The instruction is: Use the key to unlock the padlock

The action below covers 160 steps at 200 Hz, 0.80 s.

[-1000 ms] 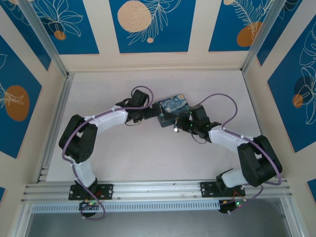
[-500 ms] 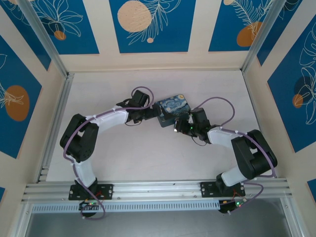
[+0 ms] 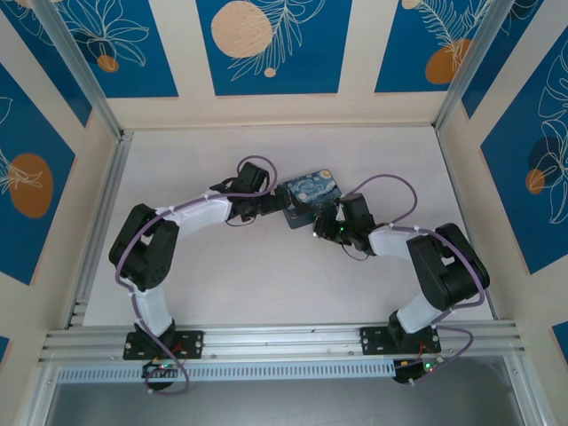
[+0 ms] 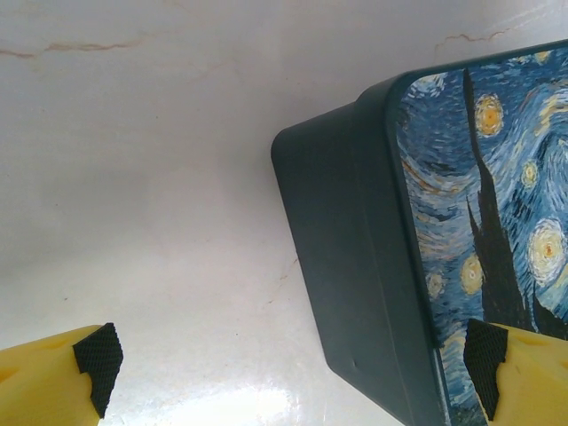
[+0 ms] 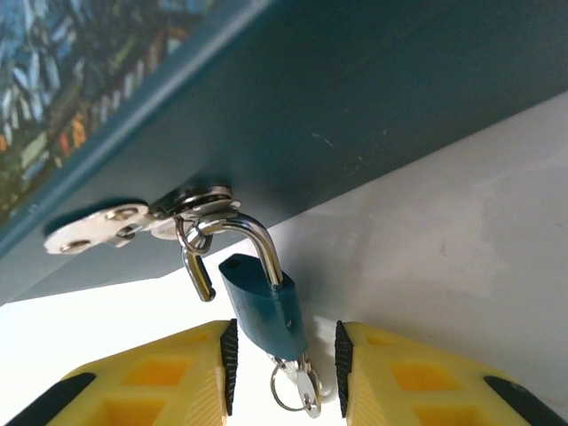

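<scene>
From above, the tin point(image 3: 309, 193) sits mid-tabletop point(image 3: 266, 284) between the two arms. The left hand point(image 3: 273, 206) is at its left side and the right hand point(image 3: 321, 229) at its near right corner, where the lock hangs, so both hands are close to the tin

In the left wrist view the left hand is spread wide and holds nothing. One pad point(image 4: 98, 362) is over bare tabletop and the other is over the tin's painted lid, so the tin's corner lies between them

In the right wrist view the padlock point(image 5: 264, 306) hangs from the hasp point(image 5: 106, 224) on the tin's side wall. Its long axis runs from the hasp straight toward the hand, tilted a little, with the key point(image 5: 308, 388) and its ring at the end nearest the hand. The shackle point(image 5: 244, 232) threads the hasp loop. Its short leg looks clear of the body and the socket hole is bare, so the lock is probably sprung already. The right hand is narrow, its pads point(image 5: 229, 359) flanking the body's lower end and the key, with a slim gap on the key side. Whether they press cannot be told
</scene>
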Each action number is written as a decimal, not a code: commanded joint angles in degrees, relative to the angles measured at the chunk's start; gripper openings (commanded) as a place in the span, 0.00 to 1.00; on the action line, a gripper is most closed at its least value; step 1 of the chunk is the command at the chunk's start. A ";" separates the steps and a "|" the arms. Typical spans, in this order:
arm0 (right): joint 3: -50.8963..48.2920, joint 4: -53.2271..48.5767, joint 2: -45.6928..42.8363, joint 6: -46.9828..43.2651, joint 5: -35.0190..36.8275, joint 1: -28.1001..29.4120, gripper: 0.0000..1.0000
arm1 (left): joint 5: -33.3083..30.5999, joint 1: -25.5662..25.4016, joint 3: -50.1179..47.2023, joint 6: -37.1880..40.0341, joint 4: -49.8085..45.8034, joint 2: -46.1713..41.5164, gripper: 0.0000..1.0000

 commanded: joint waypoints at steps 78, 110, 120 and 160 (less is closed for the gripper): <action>0.92 4.27 3.12 0.57 -2.29 -0.42 0.24 | 1.37 -0.38 0.05 -0.88 0.88 1.16 1.00; 0.47 4.74 2.90 1.27 -2.46 -0.46 0.12 | 1.20 -0.37 -0.56 -0.97 1.01 1.34 1.00; 0.19 5.07 2.87 1.70 -2.56 -0.53 0.10 | 0.90 -0.43 -0.69 -1.01 0.98 1.34 1.00; -2.07 7.64 2.25 4.89 -4.04 -1.69 0.00 | -1.50 -0.52 -1.52 -0.31 -0.01 1.33 1.00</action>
